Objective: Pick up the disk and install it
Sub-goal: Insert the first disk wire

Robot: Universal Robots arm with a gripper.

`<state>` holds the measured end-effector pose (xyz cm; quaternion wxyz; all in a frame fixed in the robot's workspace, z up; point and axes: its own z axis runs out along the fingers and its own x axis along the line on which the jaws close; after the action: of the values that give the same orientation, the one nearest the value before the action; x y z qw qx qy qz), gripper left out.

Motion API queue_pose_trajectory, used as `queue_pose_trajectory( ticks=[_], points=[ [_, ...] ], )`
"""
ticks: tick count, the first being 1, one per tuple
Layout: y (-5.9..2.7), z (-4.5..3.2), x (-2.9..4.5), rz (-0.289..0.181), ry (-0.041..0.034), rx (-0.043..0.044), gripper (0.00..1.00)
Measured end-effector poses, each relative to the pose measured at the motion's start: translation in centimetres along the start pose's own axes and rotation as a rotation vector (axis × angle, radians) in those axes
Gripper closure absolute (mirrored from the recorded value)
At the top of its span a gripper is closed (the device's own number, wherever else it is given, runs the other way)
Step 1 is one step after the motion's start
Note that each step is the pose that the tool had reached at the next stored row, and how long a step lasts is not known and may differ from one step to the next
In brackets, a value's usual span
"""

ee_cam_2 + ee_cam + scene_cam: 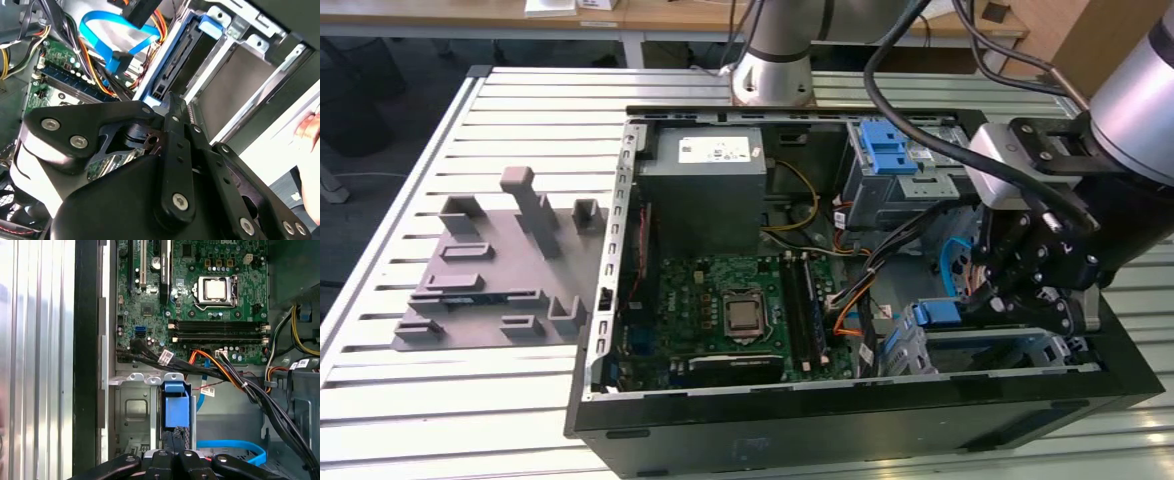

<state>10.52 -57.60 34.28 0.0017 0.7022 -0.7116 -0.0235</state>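
The disk (176, 405) stands on edge in a slot of the metal drive cage (132, 410), and its blue carrier tab faces the motherboard. In the exterior view the same blue tab (937, 312) sits at the case's lower right corner. My gripper (176, 442) hangs directly over the disk's upper edge. Its black fingers (172, 107) are pressed together and touch that edge. The second wrist view shows the disk (172, 57) as a dark slab edged in blue, running away from the fingertips into the cage. Most of the disk's body is hidden inside the cage.
The open computer case (607, 300) lies on a slatted table. It holds the motherboard (720, 300), a grey power supply (707, 190), and orange and black cables (220, 367) beside the cage. A grey fixture (494, 270) lies at the exterior view's left. A person's hand (309, 131) is near the case.
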Motion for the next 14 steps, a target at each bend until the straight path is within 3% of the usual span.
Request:
queue_pose_trajectory(
  ticks=[9,14],
  points=[
    [-1.11,-0.03,-0.07,0.0,-0.0001,0.0,0.89],
    [-1.14,-0.24,-0.11,0.0,0.0,0.0001,0.89]
  ],
)
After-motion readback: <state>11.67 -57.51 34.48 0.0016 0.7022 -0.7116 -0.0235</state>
